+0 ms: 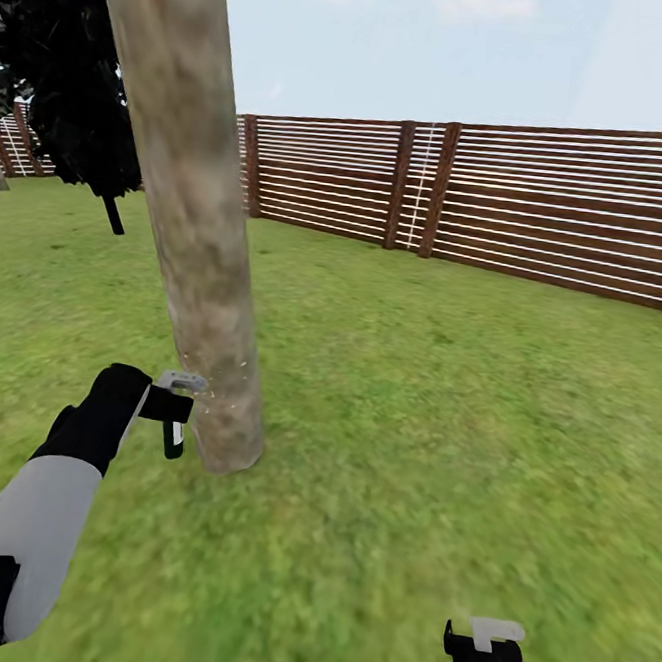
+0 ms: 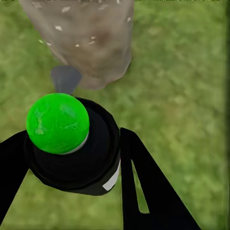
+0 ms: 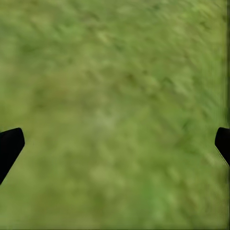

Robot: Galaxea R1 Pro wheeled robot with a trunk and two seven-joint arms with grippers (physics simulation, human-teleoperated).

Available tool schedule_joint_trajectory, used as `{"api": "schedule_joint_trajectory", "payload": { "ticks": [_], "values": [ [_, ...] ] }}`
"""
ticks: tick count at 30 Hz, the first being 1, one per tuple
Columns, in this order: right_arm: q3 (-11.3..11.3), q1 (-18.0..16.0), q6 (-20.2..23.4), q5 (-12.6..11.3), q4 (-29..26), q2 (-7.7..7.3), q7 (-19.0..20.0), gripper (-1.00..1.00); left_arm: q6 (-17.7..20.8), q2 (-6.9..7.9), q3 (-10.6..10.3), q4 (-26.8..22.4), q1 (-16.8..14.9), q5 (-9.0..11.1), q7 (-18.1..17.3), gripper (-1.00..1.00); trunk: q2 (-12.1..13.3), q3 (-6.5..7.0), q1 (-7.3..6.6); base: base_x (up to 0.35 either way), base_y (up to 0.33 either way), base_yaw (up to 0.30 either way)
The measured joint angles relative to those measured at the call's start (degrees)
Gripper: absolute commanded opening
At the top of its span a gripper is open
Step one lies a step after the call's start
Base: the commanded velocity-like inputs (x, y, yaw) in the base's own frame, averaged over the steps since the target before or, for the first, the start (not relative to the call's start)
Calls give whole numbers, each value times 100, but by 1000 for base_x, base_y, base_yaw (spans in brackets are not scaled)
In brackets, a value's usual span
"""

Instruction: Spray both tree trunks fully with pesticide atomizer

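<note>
Black and round, the pesticide atomizer [image 2: 79, 153] (topped by a green ball) is pinched in the left gripper [image 1: 168, 412] at lower left of the head view, just beside the base of the mottled grey-tan tree trunk [image 1: 195, 219]. Pale pesticide [image 1: 228, 380] specks are seen there. At lower right, the right gripper [image 1: 484, 651] is held spread above grass [image 1: 445, 401].

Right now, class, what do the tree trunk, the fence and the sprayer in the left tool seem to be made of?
Tree trunk: smooth matt bark, mottled grey-tan with brown patches. Fence: likely stained wood, reddish-brown horizontal slats on darker posts. Sprayer in the left tool: probably plastic, with a black body and a bright green rounded top; finish hard to judge.
</note>
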Motion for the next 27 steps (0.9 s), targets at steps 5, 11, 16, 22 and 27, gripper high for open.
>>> {"api": "schedule_joint_trajectory", "payload": {
  "ticks": [5,11,16,22,27],
  "values": [
    [0,0,0,0,-1,1,0,100,-5,6,-5,0,0,-3,1,-100,0,0,0,-1,-275,0],
    [0,-1,0,0,2,2,0,100,-3,18,4,3,1,-1,12,-100,0,0,0,0,-276,92],
    [-1,-1,0,0,2,2,0,100,-9,61,71,10,1,-32,188,-100,0,0,-2,91,-273,269],
    [-1,0,1,0,0,2,1,100,-3,7,90,9,0,12,356,-100,0,0,-2,194,-233,131],
    [0,1,0,7,2,1,0,100,-5,0,94,9,0,8,361,-100,0,0,-1,133,-247,3]
  ]
}}
